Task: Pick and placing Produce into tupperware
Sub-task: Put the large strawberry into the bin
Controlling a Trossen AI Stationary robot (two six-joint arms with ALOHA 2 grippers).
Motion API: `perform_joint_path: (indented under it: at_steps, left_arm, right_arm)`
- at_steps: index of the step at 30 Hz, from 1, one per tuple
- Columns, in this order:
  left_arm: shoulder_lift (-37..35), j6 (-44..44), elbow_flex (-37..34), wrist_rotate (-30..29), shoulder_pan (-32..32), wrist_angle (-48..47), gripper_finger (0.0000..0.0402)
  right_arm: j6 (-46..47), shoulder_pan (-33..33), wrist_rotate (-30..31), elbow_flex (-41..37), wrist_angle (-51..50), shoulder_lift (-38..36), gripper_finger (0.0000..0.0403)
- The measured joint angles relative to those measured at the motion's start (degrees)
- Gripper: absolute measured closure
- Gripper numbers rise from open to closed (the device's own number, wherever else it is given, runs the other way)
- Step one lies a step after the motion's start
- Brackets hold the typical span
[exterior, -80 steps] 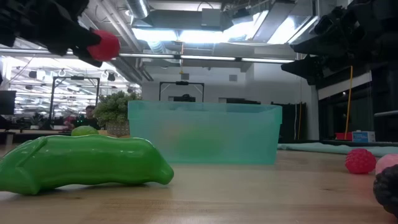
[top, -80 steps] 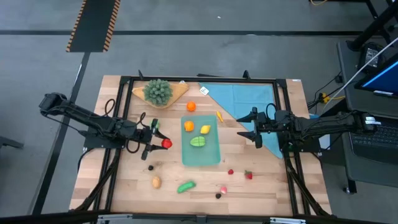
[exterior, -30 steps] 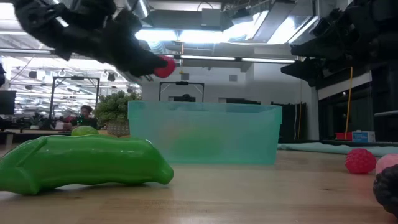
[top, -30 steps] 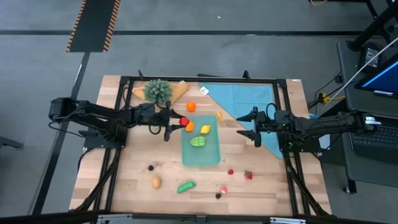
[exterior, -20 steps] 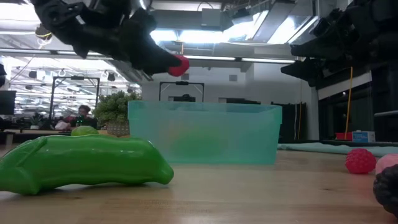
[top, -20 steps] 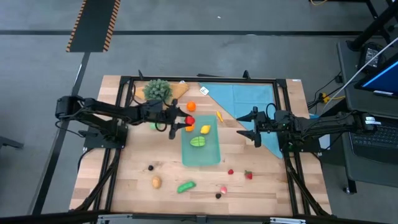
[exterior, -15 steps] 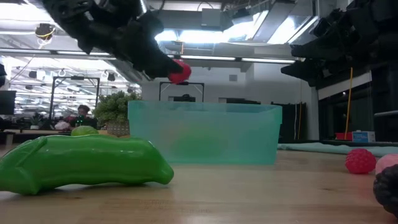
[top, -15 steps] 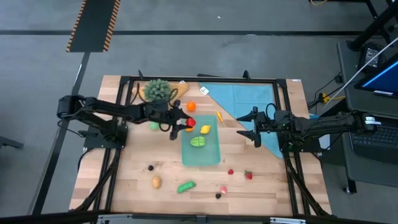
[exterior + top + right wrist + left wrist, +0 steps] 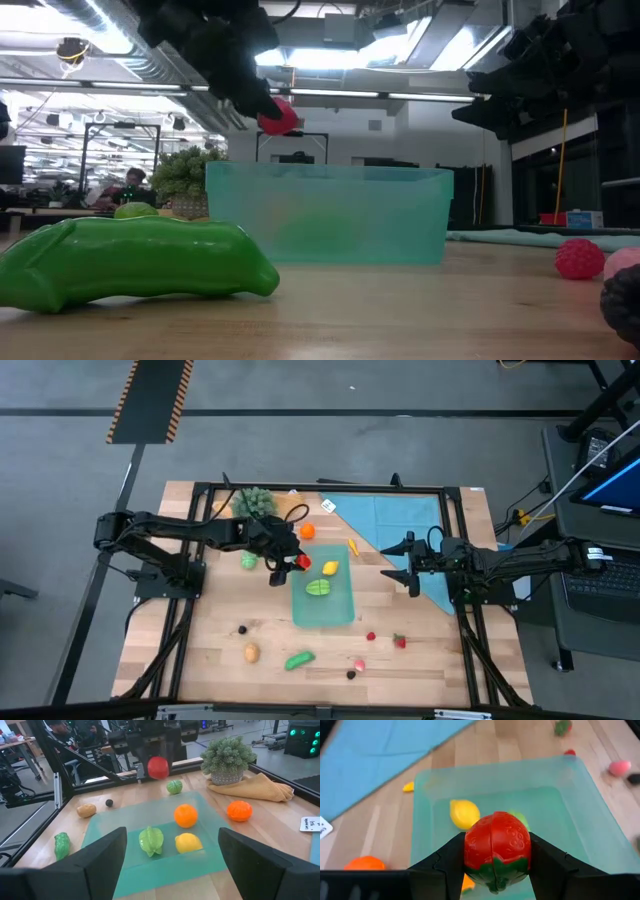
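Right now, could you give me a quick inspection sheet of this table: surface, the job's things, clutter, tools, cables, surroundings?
Surface: wooden table, blue cloth at the far right.
Job's things: teal tub holding an orange piece, lemon and green piece; pea pod, potato and berries loose near the front.
Clutter: leafy bunch on a tan cloth.
Tools: left tool shut on a tomato at the tub's far left corner; right tool open, apart from the tub.
Cables: black ones by the left arm.
Surroundings: grey floor, striped tape, a laptop at the right.

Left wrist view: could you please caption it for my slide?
Left pincer holds a red tomato above the teal container, lemon inside.
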Motion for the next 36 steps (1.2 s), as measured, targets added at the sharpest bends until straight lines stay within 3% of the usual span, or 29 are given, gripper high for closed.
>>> perform_joint_path:
  at_steps: [8,36]
  left_arm:
    - [0.0,0.0,5.9,-0.1,-0.8,-10.7,0.0233]
    - [2.0,-4.3,7.0,-0.4,-5.0,-7.9,0.0237]
  right_arm:
    - [0.1,0.0,0.0,0.0,0.0,0.0,0.0086]
    - [1.4,0.0,0.0,0.0,0.0,0.0,0.0086]
